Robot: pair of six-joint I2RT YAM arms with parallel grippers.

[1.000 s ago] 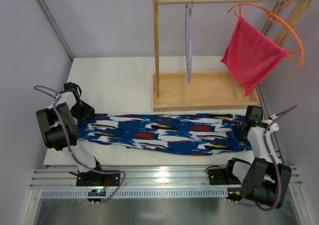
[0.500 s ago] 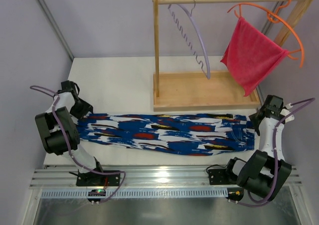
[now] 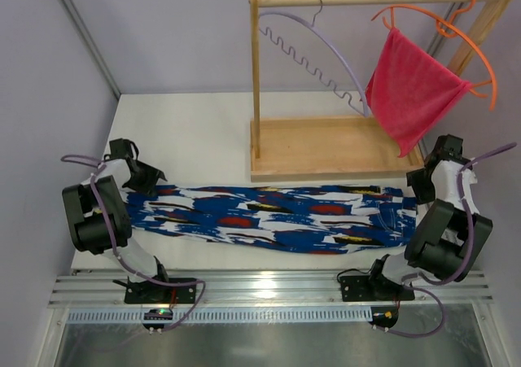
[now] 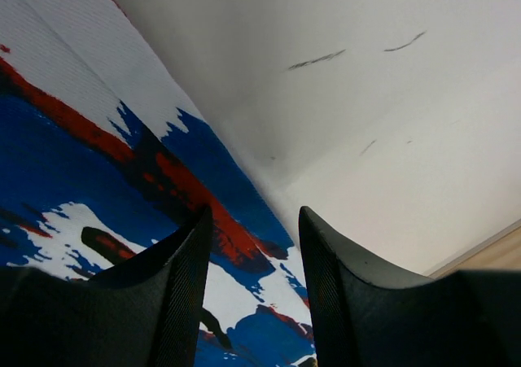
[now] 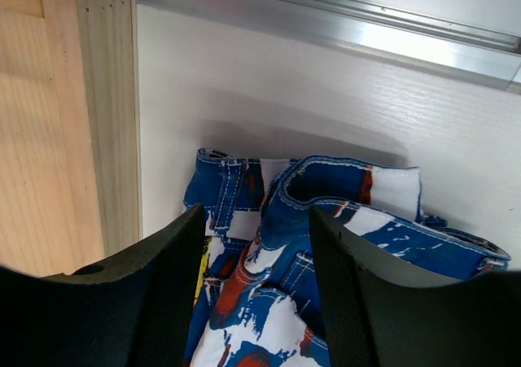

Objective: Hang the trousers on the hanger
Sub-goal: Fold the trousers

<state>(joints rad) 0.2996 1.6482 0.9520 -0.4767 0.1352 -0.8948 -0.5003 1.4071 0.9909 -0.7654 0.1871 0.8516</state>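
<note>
As I log both wrist feeds: trousers (image 3: 269, 216) flat on table (image 3: 195, 131), stretched between arms. Left gripper (image 4: 254, 220) parted, empty, at leg-end edge. Right gripper (image 5: 256, 220) parted, empty, over waistband. Hanger (image 3: 313, 62) hooked on wooden rack (image 3: 334, 159) behind.

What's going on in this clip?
Two robot arms are set up around the trousers, which lie flat across the table in front of the wooden rack. The left tool is open at the leg end, and the right tool is open over the waistband. Neither grips the fabric. The lavender hanger hangs bare on the rack's rail, so nothing is hung yet.
</note>
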